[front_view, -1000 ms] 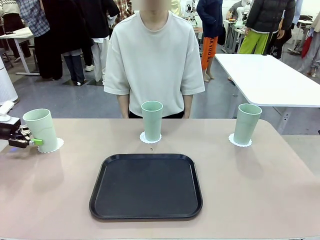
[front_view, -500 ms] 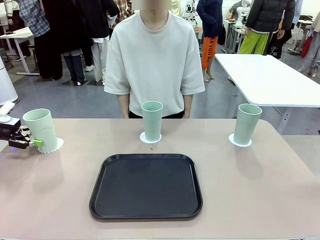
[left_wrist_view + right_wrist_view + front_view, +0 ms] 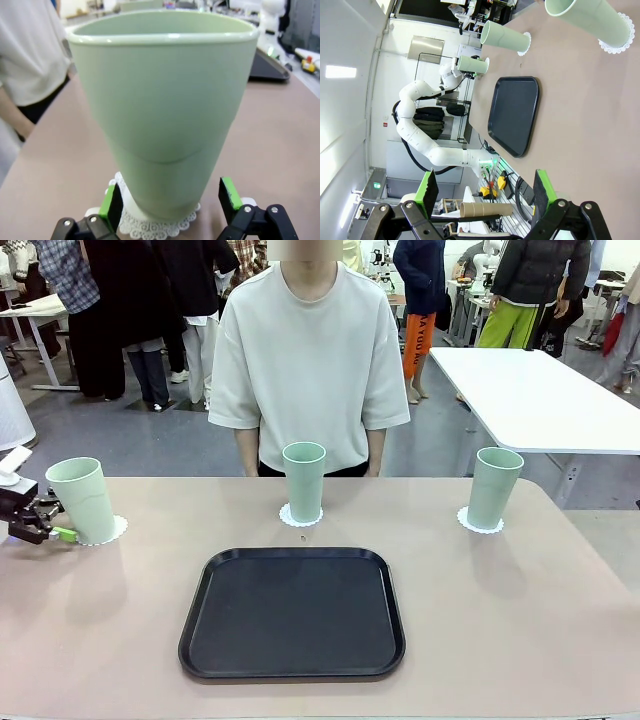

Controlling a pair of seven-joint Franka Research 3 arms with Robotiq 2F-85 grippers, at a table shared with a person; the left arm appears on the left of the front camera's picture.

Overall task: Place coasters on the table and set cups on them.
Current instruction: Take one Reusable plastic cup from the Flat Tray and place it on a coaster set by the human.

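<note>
Left tool sits at the far left edge of my front view, low against the surface, its pads spread and nothing clamped. The left cup stands upright just to its right, on a lacy coaster. So the cup lies straight ahead of the tool along its fingers, with its long axis vertical. The middle cup rests on its own coaster in front of the person, and the right cup on a third coaster near the far right corner. A black tray lies bare between them and me. All three cups look set, so I judge the job is nearly done and the only move left is to back this tool straight away from the cup without tipping it.

From the left wrist, the cup looms close. Its narrow base stands between the two green pads, and I see a sliver of gap on each side, so the tool is released. The coaster peeks out beneath.

From the right wrist, the right tool is spread wide, holding nothing, well clear of the surface. The nearest cup sits on its coaster far ahead. The left arm is clearly the nearer one to the left cup.
</note>
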